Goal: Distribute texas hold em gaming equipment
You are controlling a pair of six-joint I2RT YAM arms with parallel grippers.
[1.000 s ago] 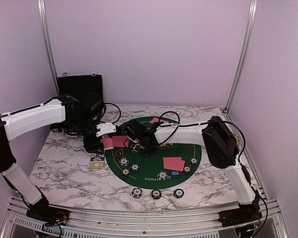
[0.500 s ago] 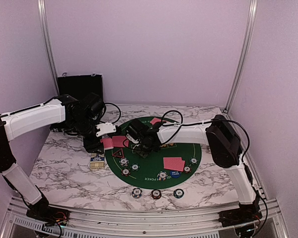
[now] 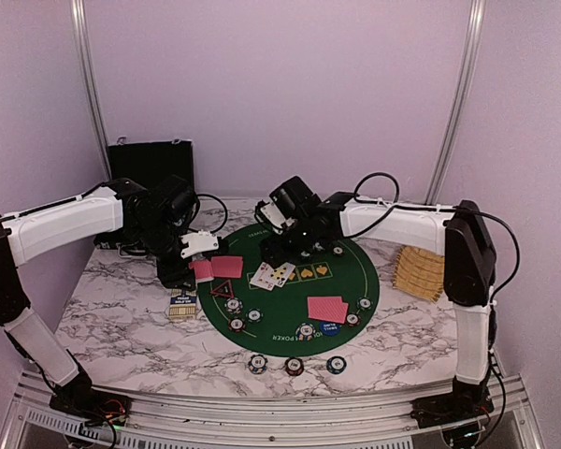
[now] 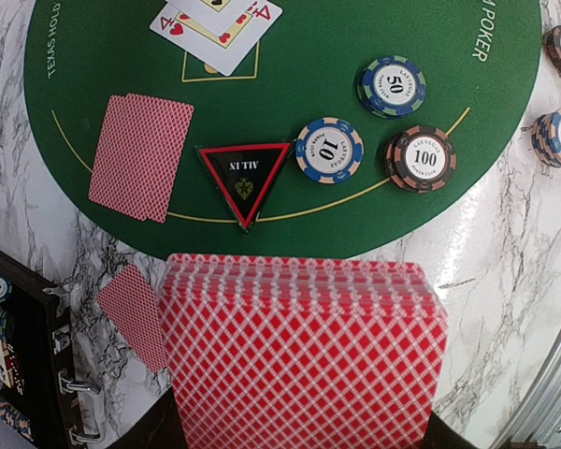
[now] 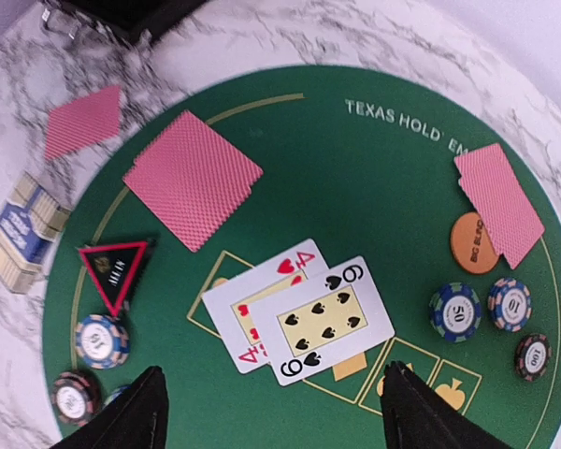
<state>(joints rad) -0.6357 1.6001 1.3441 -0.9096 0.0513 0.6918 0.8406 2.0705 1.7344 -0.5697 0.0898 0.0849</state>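
Observation:
My left gripper (image 4: 304,438) is shut on a thick deck of red-backed cards (image 4: 304,351), held over the left edge of the green mat (image 3: 290,311). My right gripper (image 5: 276,421) is open and empty, hovering above two face-up cards, a six of spades (image 5: 323,320) overlapping a four of hearts (image 5: 262,297). Red-backed pairs lie at the mat's left (image 5: 192,178) and right (image 5: 498,201). A single card (image 5: 82,122) lies off the mat. The black triangle (image 4: 245,178), striped chips (image 4: 329,150), an orange button (image 5: 472,243) and a blue button (image 3: 329,327) rest on the mat.
The black hinged case (image 3: 150,164) stands open at the back left. A tan slatted wooden object (image 3: 421,271) lies at the right. A blue-and-gold card box (image 3: 182,304) sits left of the mat. Three chip stacks (image 3: 294,365) line the table's front.
My right gripper opened, rose and drew back from the mat, leaving the face-up cards in view. Its arm swung up, uncovering the wooden object. The left arm stayed still.

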